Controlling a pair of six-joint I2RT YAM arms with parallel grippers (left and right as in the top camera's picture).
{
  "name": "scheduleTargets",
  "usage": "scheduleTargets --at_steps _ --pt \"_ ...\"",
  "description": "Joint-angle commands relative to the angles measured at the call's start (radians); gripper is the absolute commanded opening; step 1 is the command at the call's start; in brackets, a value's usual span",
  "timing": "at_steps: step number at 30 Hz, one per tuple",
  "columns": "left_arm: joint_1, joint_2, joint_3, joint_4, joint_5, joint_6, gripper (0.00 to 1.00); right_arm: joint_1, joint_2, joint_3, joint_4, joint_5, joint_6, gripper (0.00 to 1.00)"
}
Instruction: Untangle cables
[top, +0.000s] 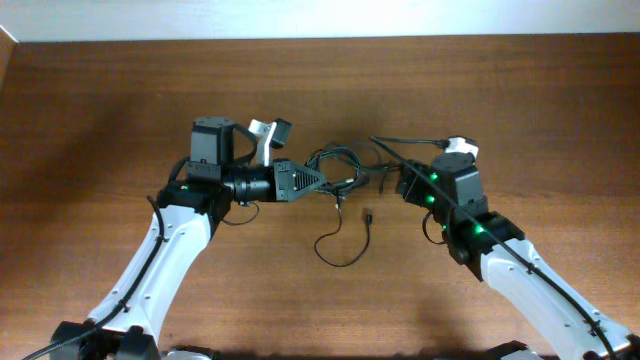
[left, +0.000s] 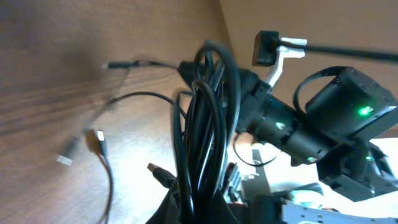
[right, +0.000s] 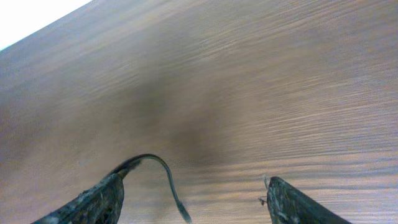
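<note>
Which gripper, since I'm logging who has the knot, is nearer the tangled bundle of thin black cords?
Left. The left gripper is shut on the tangled bundle of thin black cords. The right gripper, jaws open, sits just beside that bundle, not gripping it.

Setting: looks like a robotics lab bench. Evidence: left arm (top: 170, 240) and right arm (top: 530, 275), white-and-black, at a brown wood-grain table (top: 100, 100); green status lights (top: 477, 231) lit; plain pale wall (top: 320, 15) behind.
</note>
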Motion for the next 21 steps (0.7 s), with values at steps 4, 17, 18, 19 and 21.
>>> scheduleTargets --at_steps 4,17,18,19,21 --pt "0.007 -0.010 0.014 0.010 -0.164 0.058 0.00 0.000 -0.002 -0.004 0.021 -0.684 -0.019 0.74" --pt "0.006 -0.010 0.014 0.041 0.022 -0.008 0.00 0.000 0.000 -0.004 0.127 -0.539 0.125 0.71" --pt "0.006 -0.010 0.014 0.041 0.047 -0.008 0.00 0.000 0.002 -0.004 0.113 -0.501 0.151 0.70" --pt "0.006 -0.010 0.014 0.040 0.051 -0.008 0.00 0.000 0.004 -0.004 0.112 -0.482 0.154 0.70" --pt "0.006 -0.010 0.014 0.040 0.051 -0.008 0.00 0.000 0.011 -0.004 0.114 -0.441 0.154 0.70"
